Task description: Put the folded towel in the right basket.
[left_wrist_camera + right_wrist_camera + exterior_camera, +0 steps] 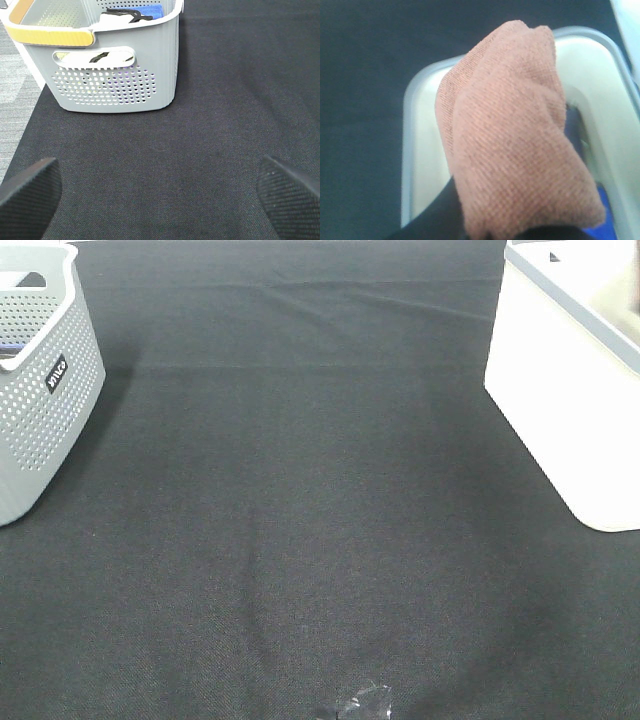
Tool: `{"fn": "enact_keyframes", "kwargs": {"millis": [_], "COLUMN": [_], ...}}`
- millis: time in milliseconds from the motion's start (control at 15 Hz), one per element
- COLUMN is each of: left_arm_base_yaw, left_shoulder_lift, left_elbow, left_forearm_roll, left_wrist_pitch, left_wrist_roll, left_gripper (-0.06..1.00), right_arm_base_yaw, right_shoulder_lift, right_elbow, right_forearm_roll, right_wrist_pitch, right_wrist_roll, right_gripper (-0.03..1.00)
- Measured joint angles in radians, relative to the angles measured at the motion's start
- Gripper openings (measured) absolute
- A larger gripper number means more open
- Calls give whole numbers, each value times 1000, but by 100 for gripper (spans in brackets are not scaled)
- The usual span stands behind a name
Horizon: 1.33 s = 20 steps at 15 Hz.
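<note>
- The right gripper (507, 200) clamped the towel (505, 115), a folded salmon-pink bundle that bulged in front of the jaws and hid most of them.
- Directly under the gripper lay the open top of the white basket (409, 150). The towel hung above one rounded corner of it and was not yet inside.
- For a clean drop, the gripper would likely need to move further in from that corner, so the bundle cleared the rim on all sides. It should then sink below the rim before the jaws parted. A release from here risked the towel draping over the edge or losing its fold.
- Deeper in the white basket, beyond the towel, a blue item (604, 200) showed on the floor. Much of the rest of the inside was hidden.
- The left gripper (160, 200) stood wide open and held nothing, its two ridged pads low over the black cloth (210, 125).
- Ahead of that gripper sat the grey basket (115, 80), perforated, with a yellow handle (50, 35).
- Inside it, farthest off, lay a blue cloth (150, 11) and a black-and-white item (122, 16), too small to identify.
- Neither arm appeared in the high view.
</note>
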Motion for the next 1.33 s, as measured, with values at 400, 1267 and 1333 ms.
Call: {"fn": "enact_keyframes", "kwargs": {"millis": [400, 1267, 1333], "left_arm_base_yaw": [0, 0, 0], "left_shoulder_lift": [0, 0, 0], "left_elbow": [0, 0, 0], "left_forearm_roll": [0, 0, 0], "left_wrist_pitch": [0, 0, 0], "left_wrist_roll": [0, 0, 0], "left_gripper": [99, 99, 99], "right_arm_base_yaw": [33, 202, 202], "right_shoulder_lift": [142, -158, -274], "right_elbow": [1, 265, 409], "right_forearm_roll": [-55, -291, -311], "right_wrist_pitch": [10, 9, 9], "right_wrist_roll": [58, 103, 103], "right_gripper": [74, 97, 97]}}
